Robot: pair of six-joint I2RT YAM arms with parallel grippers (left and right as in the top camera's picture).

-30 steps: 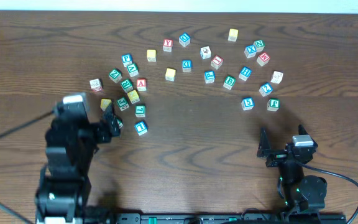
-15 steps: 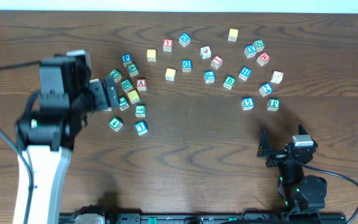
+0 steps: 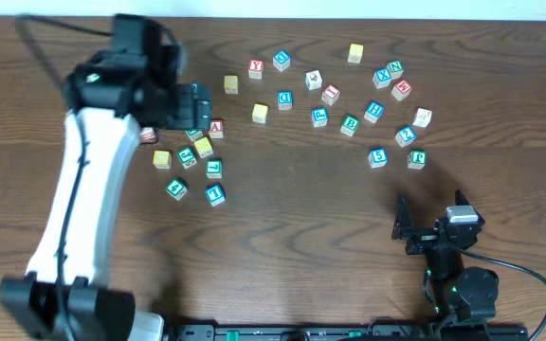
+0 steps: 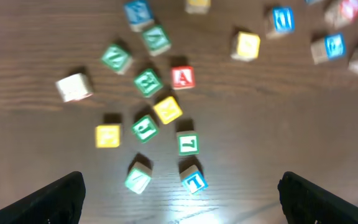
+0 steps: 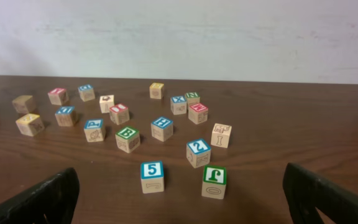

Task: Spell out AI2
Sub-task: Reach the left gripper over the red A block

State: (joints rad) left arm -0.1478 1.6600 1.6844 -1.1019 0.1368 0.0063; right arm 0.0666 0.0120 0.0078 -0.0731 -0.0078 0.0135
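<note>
The red-framed A cube [image 3: 216, 127] [image 4: 183, 77] lies at the right edge of the left cluster. My left gripper [image 3: 199, 104] [image 4: 180, 200] hangs open above that cluster, holding nothing, its dark fingers at the bottom corners of the left wrist view. The blue-framed 2 cube [image 3: 405, 135] [image 5: 198, 149] sits on the right, ahead of my open, empty right gripper [image 3: 431, 220] [image 5: 179, 186]. A red-framed cube [image 3: 331, 94] [image 5: 119, 112] in the middle may be the I; its letter is too small to read.
Several other letter and number cubes lie in an arc across the far half of the table, among them a blue 5 [image 5: 151, 174], a green J [image 5: 214, 179], a blue L [image 4: 193, 179] and plain yellow cubes [image 3: 260, 113].
My left arm has swung up from the near left and reached over the left cluster toward the A cube. The right arm and the cubes have not moved.
</note>
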